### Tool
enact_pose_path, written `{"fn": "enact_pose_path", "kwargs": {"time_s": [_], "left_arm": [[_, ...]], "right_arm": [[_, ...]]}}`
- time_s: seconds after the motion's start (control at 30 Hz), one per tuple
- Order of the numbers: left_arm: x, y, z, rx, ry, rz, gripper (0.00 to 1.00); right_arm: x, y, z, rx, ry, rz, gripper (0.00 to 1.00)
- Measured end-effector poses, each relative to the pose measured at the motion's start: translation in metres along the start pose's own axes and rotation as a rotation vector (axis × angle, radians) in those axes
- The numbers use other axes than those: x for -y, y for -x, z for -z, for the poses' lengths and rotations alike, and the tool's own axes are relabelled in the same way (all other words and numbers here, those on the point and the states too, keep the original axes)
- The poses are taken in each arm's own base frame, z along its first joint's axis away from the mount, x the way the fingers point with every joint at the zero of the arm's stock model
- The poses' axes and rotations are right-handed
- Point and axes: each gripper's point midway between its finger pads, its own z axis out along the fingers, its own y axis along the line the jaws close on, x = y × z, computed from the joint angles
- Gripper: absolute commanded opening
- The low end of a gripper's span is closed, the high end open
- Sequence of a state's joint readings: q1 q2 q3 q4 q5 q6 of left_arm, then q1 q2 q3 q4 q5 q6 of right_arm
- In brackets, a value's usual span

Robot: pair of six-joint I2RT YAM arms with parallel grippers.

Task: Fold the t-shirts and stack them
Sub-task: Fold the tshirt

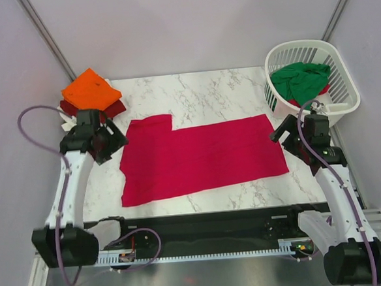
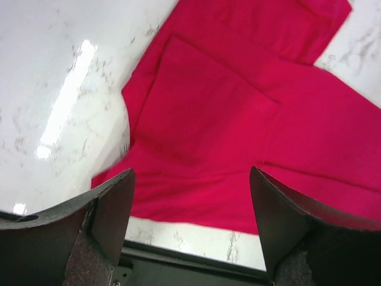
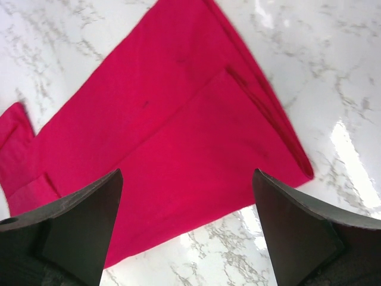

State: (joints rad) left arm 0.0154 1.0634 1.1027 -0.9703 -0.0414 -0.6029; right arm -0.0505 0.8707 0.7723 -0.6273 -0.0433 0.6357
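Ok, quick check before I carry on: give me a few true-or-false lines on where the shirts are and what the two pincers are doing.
1. The crimson t-shirt lies spread on the table between the two arms. True.
2. The left pincer is shut on the crimson t-shirt. False: it is open above the cloth and holds nothing.
3. The orange t-shirt sits at the table's far left corner. True.
4. The basket is empty. False: a green t-shirt lies in it.
5. The right pincer is open, with nothing between its fingers. True.
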Motion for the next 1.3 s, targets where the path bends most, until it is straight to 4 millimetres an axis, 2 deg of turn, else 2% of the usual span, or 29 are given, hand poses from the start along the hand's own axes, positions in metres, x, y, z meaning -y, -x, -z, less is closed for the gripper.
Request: {"fn": "enact_pose_path", "kwargs": {"time_s": [0.13, 0.27, 0.37, 0.43, 0.53, 0.63, 0.8, 1.0, 1.23, 1.3], "left_arm": [[0.017, 0.019, -0.068, -0.118, 0.077, -0.035, 0.84], [0.042, 0.04, -0.118, -0.16, 0.104, -0.058, 0.85], [0.071, 0.072, -0.157, -0.117, 0.078, -0.065, 0.85], [0.075, 0.077, -0.168, -0.126, 0.093, -0.067, 0.84], [0.09, 0.098, -0.199, -0.097, 0.083, -0.064, 0.83], [0.09, 0.095, -0.222, -0.113, 0.1, -0.06, 0.82], [0.079, 0.082, -0.239, -0.152, 0.147, -0.051, 0.76], [0.078, 0.081, -0.242, -0.151, 0.154, -0.034, 0.71], [0.071, 0.067, -0.247, -0.183, 0.179, -0.023, 0.69], [0.07, 0.064, -0.248, -0.188, 0.182, -0.02, 0.65]], "right_arm": [[-0.013, -0.002, -0.007, -0.025, 0.071, 0.024, 0.98], [-0.018, -0.006, -0.013, -0.059, 0.101, 0.043, 0.98], [-0.025, -0.01, -0.013, -0.081, 0.148, 0.049, 0.98], [-0.028, -0.012, -0.013, -0.088, 0.163, 0.052, 0.98], [-0.028, -0.015, -0.017, -0.104, 0.165, 0.054, 0.98], [-0.024, -0.019, -0.023, -0.131, 0.149, 0.056, 0.98], [-0.021, -0.026, -0.031, -0.164, 0.13, 0.056, 0.98], [-0.018, -0.03, -0.039, -0.189, 0.116, 0.054, 0.98], [-0.018, -0.031, -0.043, -0.196, 0.111, 0.053, 0.98], [-0.018, -0.031, -0.043, -0.196, 0.111, 0.053, 0.98]]}}
